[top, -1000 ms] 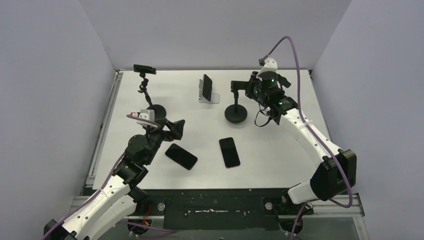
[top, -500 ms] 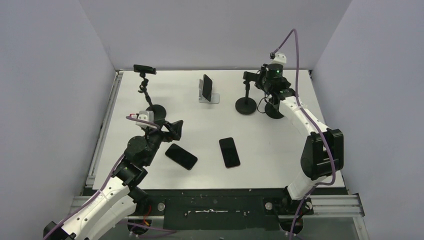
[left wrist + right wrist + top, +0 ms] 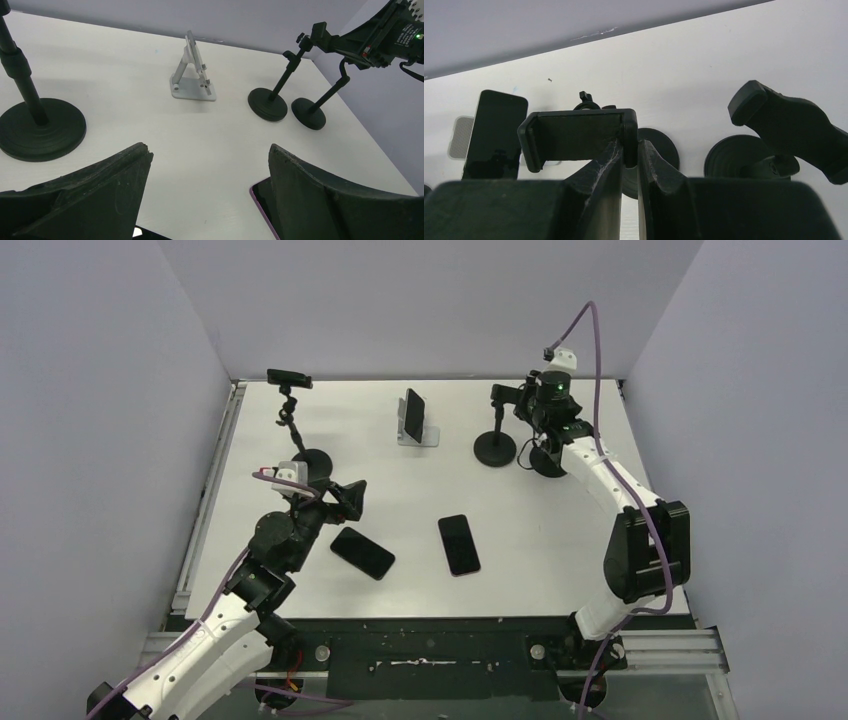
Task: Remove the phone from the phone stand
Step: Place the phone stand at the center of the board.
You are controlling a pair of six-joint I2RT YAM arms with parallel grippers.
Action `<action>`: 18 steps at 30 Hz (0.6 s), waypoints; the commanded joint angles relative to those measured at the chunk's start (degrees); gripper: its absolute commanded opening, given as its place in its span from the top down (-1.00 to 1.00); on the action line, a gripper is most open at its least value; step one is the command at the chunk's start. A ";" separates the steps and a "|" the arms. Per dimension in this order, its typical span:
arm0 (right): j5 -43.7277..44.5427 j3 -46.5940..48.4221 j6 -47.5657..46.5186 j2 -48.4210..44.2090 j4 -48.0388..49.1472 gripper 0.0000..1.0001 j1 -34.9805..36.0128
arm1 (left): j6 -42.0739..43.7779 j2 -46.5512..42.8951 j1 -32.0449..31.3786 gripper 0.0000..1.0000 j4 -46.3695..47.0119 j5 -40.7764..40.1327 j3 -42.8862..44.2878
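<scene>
From above, the right gripper (image 3: pixel 512 400) has carried the empty stand (image 3: pixel 495 448) from the middle of the table (image 3: pixel 560 540) to its far right corner, beside a second stand (image 3: pixel 548 462). The phone (image 3: pixel 411 412) leans on the silver stand (image 3: pixel 424 436) near the far edge. In the left wrist view the left gripper (image 3: pixel 210 155) is spread wide, holding nothing. In the right wrist view the right gripper is clamped on the empty stand's top. The way seems cleared; removal is not begun.
</scene>
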 commanded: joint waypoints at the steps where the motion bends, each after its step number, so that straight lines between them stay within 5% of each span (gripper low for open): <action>1: -0.24 -2.47 0.74 -5.39 5.63 1.00 -0.32 | 0.43 0.08 0.05 -0.70 1.94 0.40 0.23; 3: -0.35 -3.25 0.83 -5.79 4.75 0.99 -0.39 | 0.34 0.09 0.06 -0.70 2.04 0.72 0.14; 9: -0.79 -4.52 1.61 -7.06 3.46 0.37 -0.37 | 0.20 -0.14 -0.01 -0.70 1.62 1.24 0.14; 18: -0.75 -3.95 2.56 -9.92 0.07 -0.25 -0.36 | -0.02 -0.17 -0.03 -0.70 1.01 1.49 0.40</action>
